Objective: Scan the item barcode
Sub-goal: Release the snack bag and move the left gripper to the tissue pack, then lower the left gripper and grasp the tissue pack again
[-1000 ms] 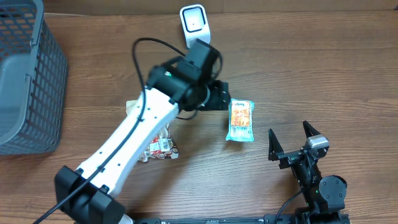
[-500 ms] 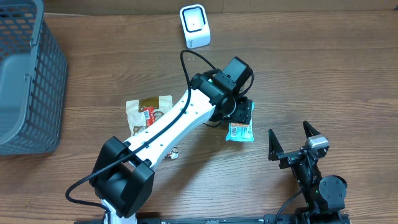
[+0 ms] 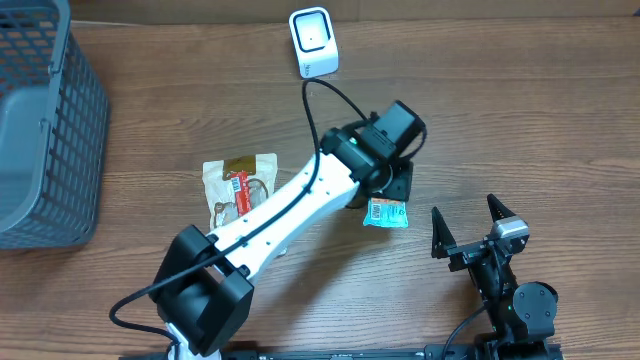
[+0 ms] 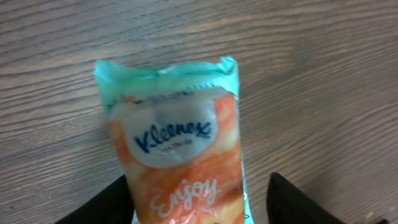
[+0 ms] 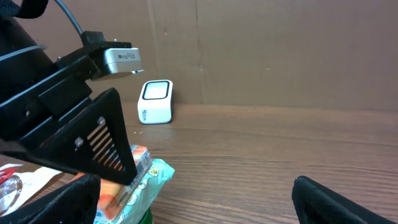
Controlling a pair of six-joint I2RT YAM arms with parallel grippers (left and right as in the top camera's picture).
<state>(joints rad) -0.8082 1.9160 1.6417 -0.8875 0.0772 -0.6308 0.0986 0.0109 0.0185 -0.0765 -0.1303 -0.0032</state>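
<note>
An orange and teal Kleenex tissue pack (image 3: 386, 212) lies flat on the wooden table, right of centre. My left gripper (image 3: 393, 186) is down over its upper half and hides that half from the overhead camera. In the left wrist view the pack (image 4: 177, 143) fills the middle, and the gripper (image 4: 199, 190) is open with one black finger on each side. The left finger is at the pack's edge and the right one stands a little apart. The white scanner (image 3: 313, 40) stands at the back. My right gripper (image 3: 466, 212) rests open near the front, right of the pack (image 5: 134, 180).
A grey mesh basket (image 3: 40, 120) sits at the far left edge. A tan snack pouch (image 3: 240, 185) lies left of the left arm. The scanner (image 5: 154, 101) stands upright in front of a cardboard wall in the right wrist view.
The left arm swung right from near the scanner and came down over the tissue pack. Its jaws have narrowed above the pack. The right arm has not moved.
</note>
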